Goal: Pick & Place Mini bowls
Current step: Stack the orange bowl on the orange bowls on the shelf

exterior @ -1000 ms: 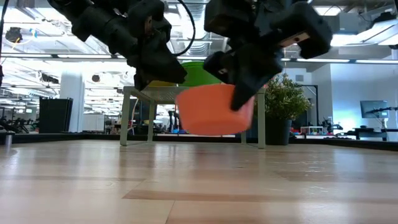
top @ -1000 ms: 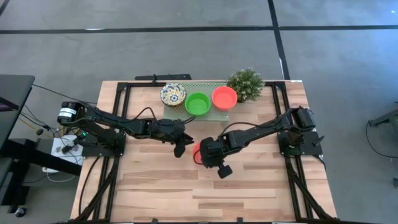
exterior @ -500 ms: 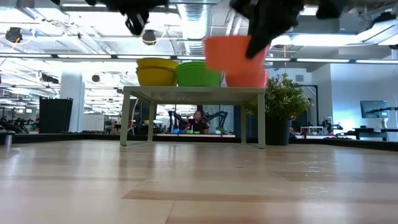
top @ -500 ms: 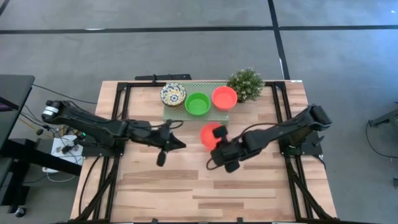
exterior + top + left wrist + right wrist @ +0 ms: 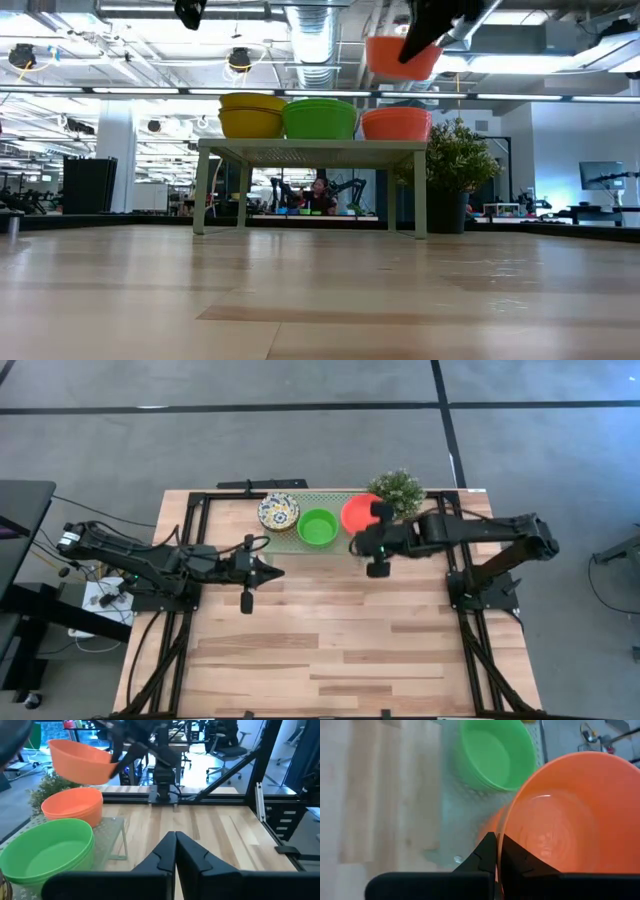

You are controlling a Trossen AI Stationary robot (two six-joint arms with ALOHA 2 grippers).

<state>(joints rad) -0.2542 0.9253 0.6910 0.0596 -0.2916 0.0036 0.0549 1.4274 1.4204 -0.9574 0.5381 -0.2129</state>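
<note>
My right gripper [image 5: 378, 547] is pinched shut on the rim of a red-orange bowl [image 5: 402, 56], holding it in the air above the red-orange stack [image 5: 396, 123] at the right end of the small green rack [image 5: 312, 148], with clear space between the two. The potted plant [image 5: 396, 492] stands just right of that stack, so that side is tight; the near side opens onto bare table [image 5: 340, 650]. From above, the arm hides only part of the carried bowl; the low view shows its height and the gap beneath it. The right wrist view shows the fingers closed on the rim, with the green stack [image 5: 495, 752] beyond. The patterned stack [image 5: 278, 512] sits at the rack's left end. My left gripper [image 5: 268, 572] waits closed and empty, left of the rack
</note>
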